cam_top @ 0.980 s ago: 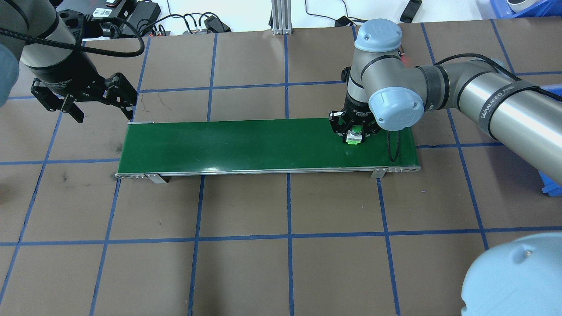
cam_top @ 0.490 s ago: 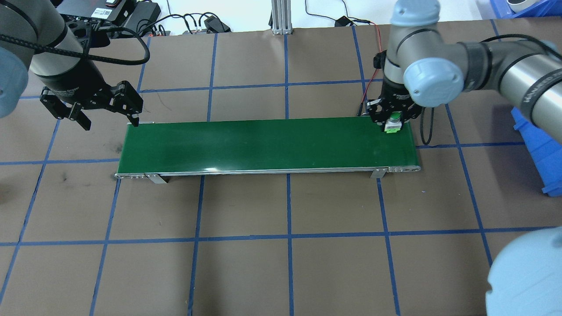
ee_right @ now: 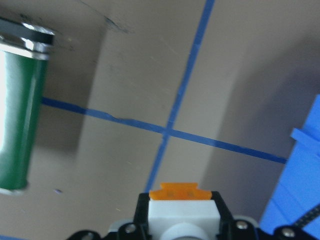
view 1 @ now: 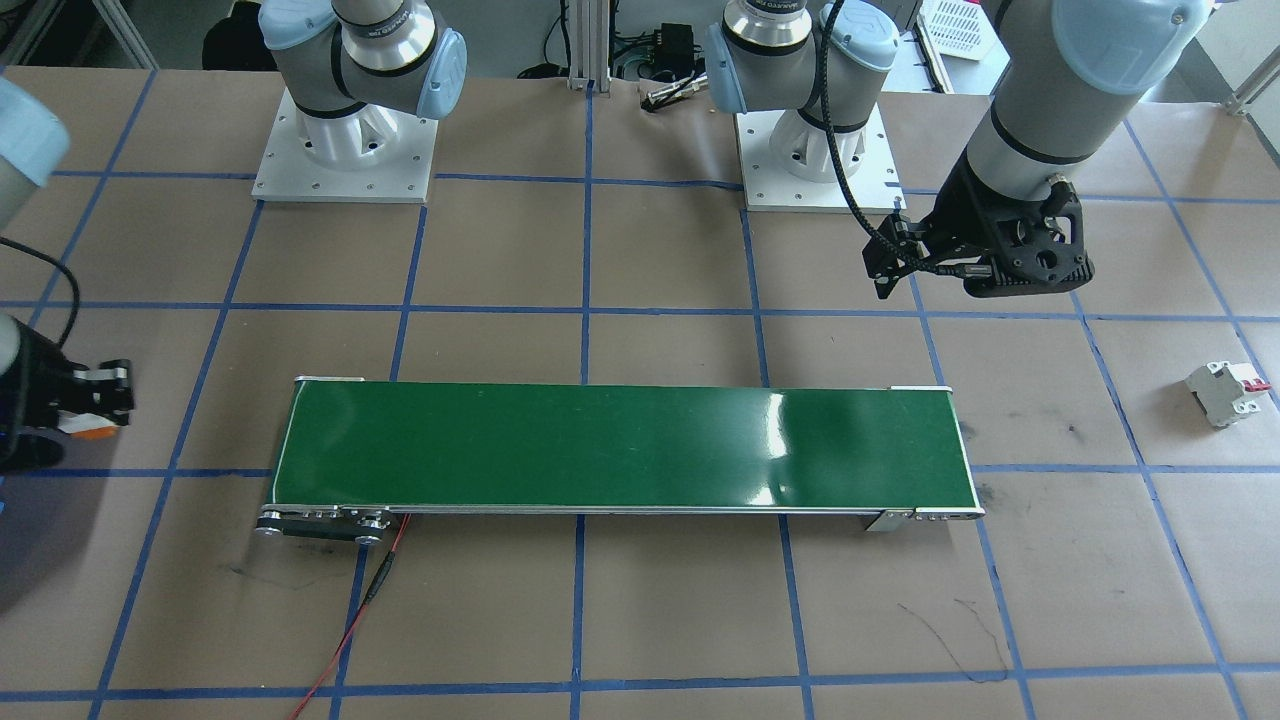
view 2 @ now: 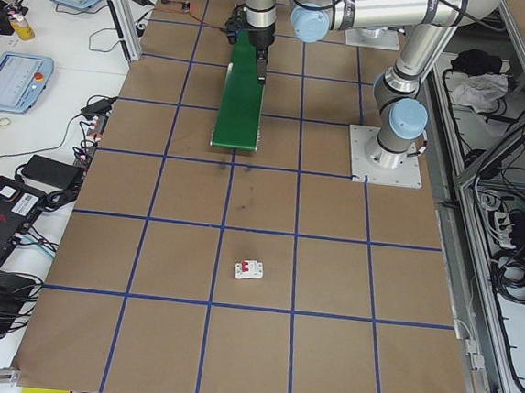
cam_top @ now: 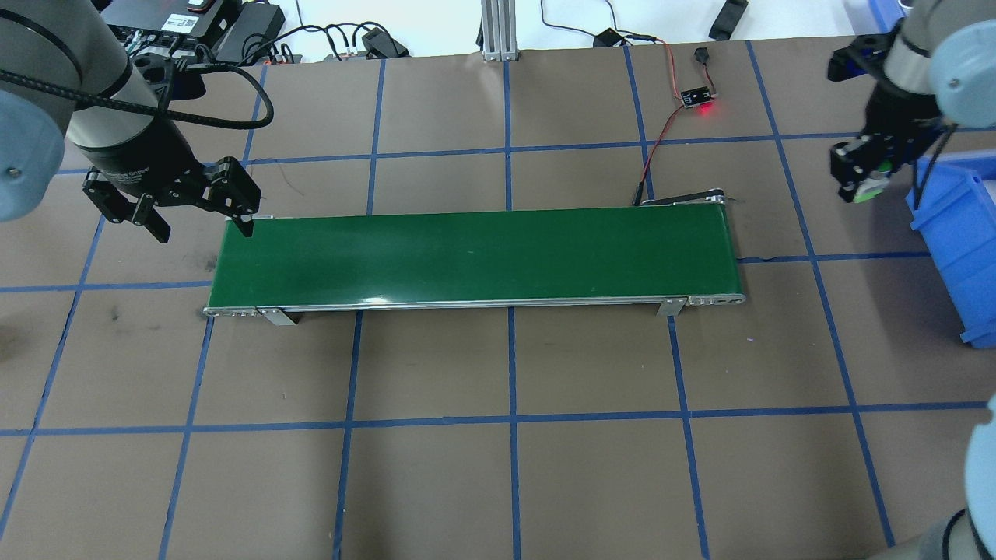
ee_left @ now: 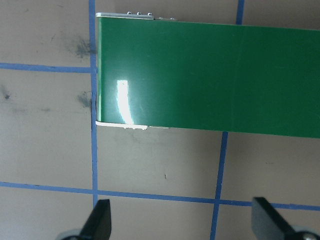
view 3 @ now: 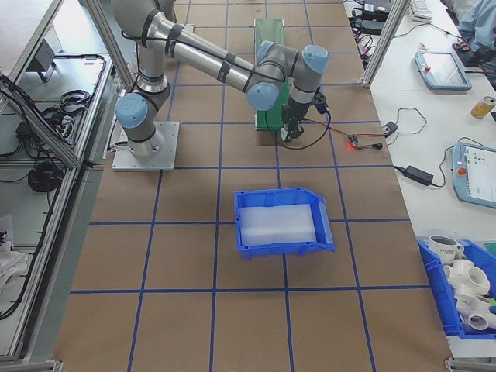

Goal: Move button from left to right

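Observation:
The button point(ee_right: 181, 212), with its white body and orange base, sits between the jaws of my right gripper point(ee_right: 182, 227), which is shut on it. In the overhead view the right gripper point(cam_top: 862, 180) hangs over the brown table past the right end of the green conveyor belt point(cam_top: 475, 255), beside a blue bin point(cam_top: 959, 249); a bit of the button point(cam_top: 865, 191) shows below it. My left gripper point(cam_top: 198, 220) stands open and empty at the belt's far left corner. In the left wrist view its fingertips point(ee_left: 101, 219) are spread wide, just off the belt point(ee_left: 210, 75).
A white circuit breaker point(view 1: 1225, 392) with a red lever lies on the table well beyond the belt's left end. A small board with a red light point(cam_top: 698, 96) and its red wire lie behind the belt's right end. Cables and power bricks line the table's far edge.
My right gripper has carried the button off the belt's right end and further right, up to the blue bin. The left gripper has drifted slightly towards the belt's left corner.

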You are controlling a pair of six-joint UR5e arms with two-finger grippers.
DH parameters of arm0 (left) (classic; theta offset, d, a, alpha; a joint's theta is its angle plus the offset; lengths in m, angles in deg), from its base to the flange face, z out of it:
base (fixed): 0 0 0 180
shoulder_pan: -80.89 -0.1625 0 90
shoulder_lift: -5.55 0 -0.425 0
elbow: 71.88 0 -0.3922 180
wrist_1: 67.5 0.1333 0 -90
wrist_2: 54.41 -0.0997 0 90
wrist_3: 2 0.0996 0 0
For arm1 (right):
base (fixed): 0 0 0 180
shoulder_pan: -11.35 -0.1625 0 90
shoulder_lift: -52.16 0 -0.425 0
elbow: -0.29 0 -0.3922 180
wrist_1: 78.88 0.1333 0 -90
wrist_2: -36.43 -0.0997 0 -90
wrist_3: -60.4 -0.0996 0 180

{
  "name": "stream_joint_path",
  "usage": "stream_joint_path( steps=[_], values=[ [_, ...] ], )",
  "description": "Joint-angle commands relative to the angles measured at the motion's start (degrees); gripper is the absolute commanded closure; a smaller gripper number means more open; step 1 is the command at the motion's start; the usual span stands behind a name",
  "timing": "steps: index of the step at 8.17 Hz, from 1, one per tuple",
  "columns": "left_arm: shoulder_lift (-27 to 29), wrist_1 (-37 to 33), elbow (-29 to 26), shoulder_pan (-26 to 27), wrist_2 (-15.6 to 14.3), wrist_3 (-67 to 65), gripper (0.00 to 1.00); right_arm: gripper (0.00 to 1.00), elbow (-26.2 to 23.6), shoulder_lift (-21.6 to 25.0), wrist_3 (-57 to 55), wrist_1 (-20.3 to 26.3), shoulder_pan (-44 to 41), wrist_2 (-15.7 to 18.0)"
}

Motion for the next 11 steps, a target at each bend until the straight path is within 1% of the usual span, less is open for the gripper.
stream_joint_path(
  steps=[1, 2, 3, 4, 5, 6, 7, 8, 9, 10, 11],
  values=[
    [-0.8, 0.0, 0.5, -0.1, -0.6, 0.1, 0.00, 0.83, 1.2, 0.8, 31.8, -3.2, 15.2, 1.4],
    [-0.6, -0.3, 0.9, -0.1, -0.6, 0.0, 0.00, 0.83, 1.3, 0.5, 41.2, -5.8, 19.5, 1.2],
    [-0.8, 0.0, 0.8, -0.1, -1.1, 0.0, 0.00, 0.83, 1.3, -1.2, 47.2, -9.4, 22.3, 1.0],
    [-0.5, 0.3, 1.2, -0.1, -1.0, 0.0, 0.00, 0.83, 1.3, -3.5, 54.8, -13.5, 23.9, 0.5],
    [-0.5, 1.0, 1.1, -0.2, -1.0, -0.1, 0.00, 0.80, 1.3, -6.4, 61.2, -16.1, 24.3, -2.8],
    [-0.5, 1.1, 0.8, -0.2, -0.9, -0.3, 0.00, 0.78, 1.0, -8.9, 68.1, -18.5, 24.4, -4.7],
    [-0.5, 0.9, 1.0, -0.2, -1.0, -0.3, 0.00, 0.78, 1.0, -11.6, 74.8, -20.9, 24.4, -4.5],
    [0.2, 1.3, 0.7, -0.1, -0.9, -0.3, 0.00, 0.78, 1.0, -13.5, 78.9, -22.4, 24.7, -4.8],
    [0.7, 3.1, 1.1, -0.1, -0.8, -0.5, 0.00, 0.72, 0.7, -14.8, 81.8, -22.5, 25.6, -5.7],
    [0.2, 3.7, 1.3, 0.0, -0.8, -0.2, 0.00, 0.47, 0.4, -15.1, 82.5, -22.5, 25.8, -6.3],
    [0.5, 5.6, 1.0, -0.2, -0.8, -0.3, 0.00, 0.35, 0.2, -14.6, 84.5, -22.5, 25.8, -5.7]
  ],
)
